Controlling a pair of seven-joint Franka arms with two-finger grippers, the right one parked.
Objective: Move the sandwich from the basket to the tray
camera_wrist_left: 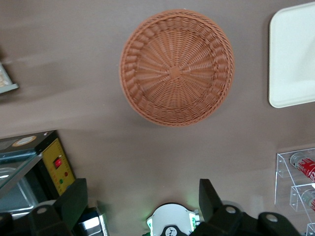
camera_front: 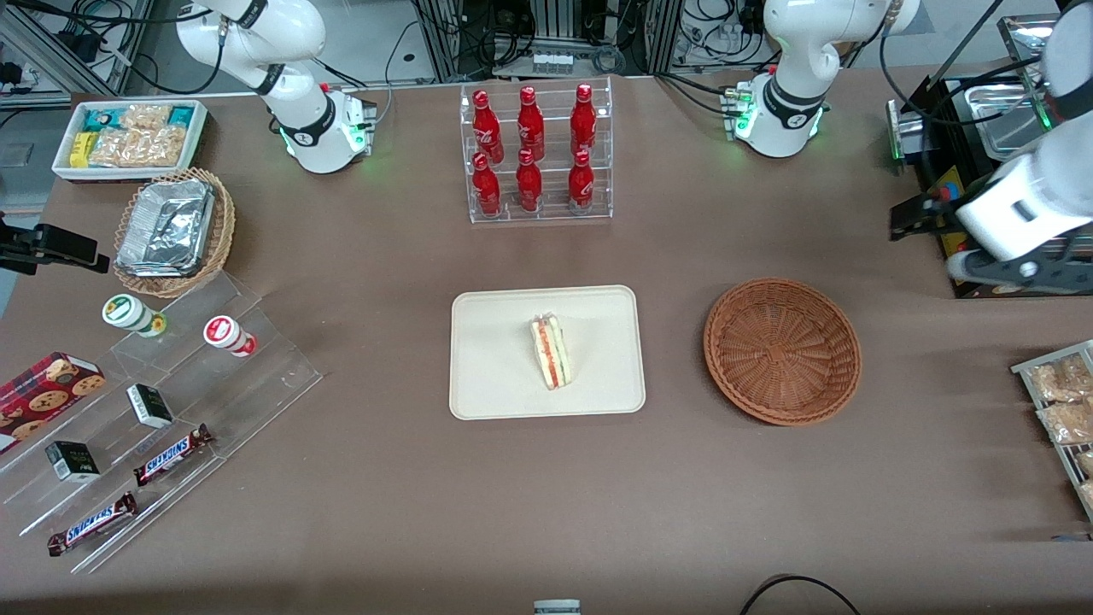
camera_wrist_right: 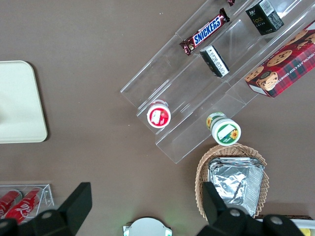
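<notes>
The sandwich (camera_front: 553, 352), a pale wedge with red, orange and green layers, lies on the cream tray (camera_front: 495, 376) at the table's middle. The reddish-brown wicker basket (camera_front: 782, 350) stands empty beside the tray, toward the working arm's end. My left gripper (camera_front: 1008, 272) hangs high above the table at the working arm's end, farther from the front camera than the basket and well away from the sandwich. In the left wrist view the gripper (camera_wrist_left: 141, 196) is open with nothing between its fingers. That view also shows the empty basket (camera_wrist_left: 176, 68) and a corner of the tray (camera_wrist_left: 293, 54).
A clear rack of red bottles (camera_front: 535, 154) stands farther from the front camera than the tray. A black machine (camera_front: 965, 171) and a rack of snack packets (camera_front: 1063, 401) are at the working arm's end. A tan foil basket (camera_front: 175, 231), white bin (camera_front: 128, 137) and acrylic steps (camera_front: 154, 427) are at the parked arm's end.
</notes>
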